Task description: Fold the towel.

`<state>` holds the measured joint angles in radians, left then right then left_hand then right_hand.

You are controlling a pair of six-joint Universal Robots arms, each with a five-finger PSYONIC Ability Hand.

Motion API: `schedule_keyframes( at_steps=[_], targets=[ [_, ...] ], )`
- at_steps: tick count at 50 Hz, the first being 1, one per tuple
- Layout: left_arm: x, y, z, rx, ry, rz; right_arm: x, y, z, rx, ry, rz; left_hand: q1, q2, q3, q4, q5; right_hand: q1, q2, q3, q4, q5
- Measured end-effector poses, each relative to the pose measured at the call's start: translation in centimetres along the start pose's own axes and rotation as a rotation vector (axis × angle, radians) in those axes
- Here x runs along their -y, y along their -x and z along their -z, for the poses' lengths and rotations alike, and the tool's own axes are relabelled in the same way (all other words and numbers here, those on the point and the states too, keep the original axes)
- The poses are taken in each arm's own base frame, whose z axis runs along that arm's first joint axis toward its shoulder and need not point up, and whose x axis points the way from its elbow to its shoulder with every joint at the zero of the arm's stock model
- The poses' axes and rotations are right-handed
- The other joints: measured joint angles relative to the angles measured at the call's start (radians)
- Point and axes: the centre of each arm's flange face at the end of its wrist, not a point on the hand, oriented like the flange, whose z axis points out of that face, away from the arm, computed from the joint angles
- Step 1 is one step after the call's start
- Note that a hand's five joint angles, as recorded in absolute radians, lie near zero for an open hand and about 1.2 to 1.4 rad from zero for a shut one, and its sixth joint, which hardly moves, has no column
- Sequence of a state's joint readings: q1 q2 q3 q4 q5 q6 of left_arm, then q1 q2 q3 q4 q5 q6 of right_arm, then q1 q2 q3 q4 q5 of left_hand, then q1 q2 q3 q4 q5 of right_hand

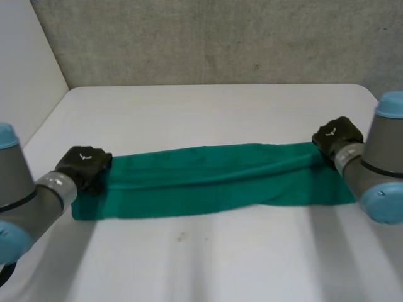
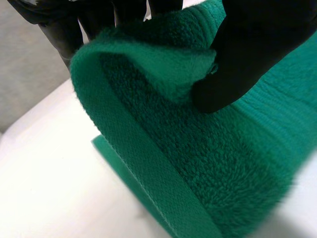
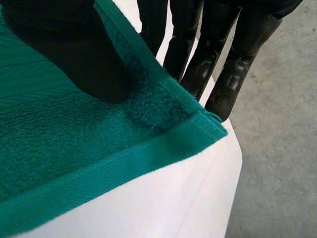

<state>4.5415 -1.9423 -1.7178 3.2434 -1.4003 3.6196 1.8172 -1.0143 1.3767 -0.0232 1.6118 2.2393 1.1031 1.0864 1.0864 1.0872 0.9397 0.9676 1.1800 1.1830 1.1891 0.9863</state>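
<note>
- Grey-jointed left arm [image 1: 25, 201] and right arm [image 1: 384, 176] come in at the near sides, each ending at one end of the towel [image 1: 201, 179].
- Deep green terry with a flat woven hem, the towel lies as a long narrow band, folded lengthwise with its layers overlapping. It stretches across the white table [image 1: 208, 258] between the two hands.
- At the band's left end the left hand [image 1: 82, 165] grasps the cloth. In its wrist view the thumb [image 2: 247, 54] presses the raised, curled-over edge against the fingers [image 2: 64, 29] behind it, and the hem arches up off the table.
- At the far corner of the other end the right hand [image 1: 337, 137] pinches the towel, thumb on top of the pile. Its straight fingers lie beneath the edge and reach past the hemmed corner.
- Beyond the hands, bare table runs to a grey wall [image 1: 208, 38].
</note>
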Motion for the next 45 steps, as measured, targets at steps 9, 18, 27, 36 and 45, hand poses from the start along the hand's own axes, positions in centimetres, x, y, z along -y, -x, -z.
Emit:
schedule_keyframes(
  at_steps=[9, 18, 27, 36, 45],
  targets=[
    [-0.6, 0.9, -5.7, 0.141, 0.020, 0.022, 0.7, 1.5, -5.6, -0.025, -0.042, -0.034, 0.000, 0.000, 0.000, 0.000, 0.000, 0.000, 0.000, 0.000, 0.000, 0.000],
    [-0.3, 0.8, -8.6, 0.169, -0.033, 0.006, 1.0, 2.3, -8.8, -0.063, -0.082, -0.034, -0.395, -0.361, -0.336, -0.343, -0.340, -0.349, -0.426, -0.422, -0.424, -0.389],
    [2.1, -0.2, -8.2, 0.172, -0.142, -0.023, 1.5, 0.7, -9.3, -0.158, -0.092, -0.120, -0.897, -0.876, -0.867, -0.878, -0.890, -0.761, -0.957, -0.971, -0.956, -0.915],
    [5.3, 0.3, -3.9, 0.187, -0.216, -0.021, 3.6, -4.1, -5.3, -0.218, -0.153, -0.334, -0.897, -0.876, -0.867, -0.878, -0.890, -0.761, -0.957, -0.971, -0.956, -0.915],
    [3.9, -1.0, -0.2, 0.120, -0.165, -0.026, 1.5, -2.6, -1.2, -0.021, -0.038, -0.363, -0.318, -0.348, -0.351, -0.349, -0.378, -0.761, -0.956, -0.969, -0.955, -0.915]
  ],
)
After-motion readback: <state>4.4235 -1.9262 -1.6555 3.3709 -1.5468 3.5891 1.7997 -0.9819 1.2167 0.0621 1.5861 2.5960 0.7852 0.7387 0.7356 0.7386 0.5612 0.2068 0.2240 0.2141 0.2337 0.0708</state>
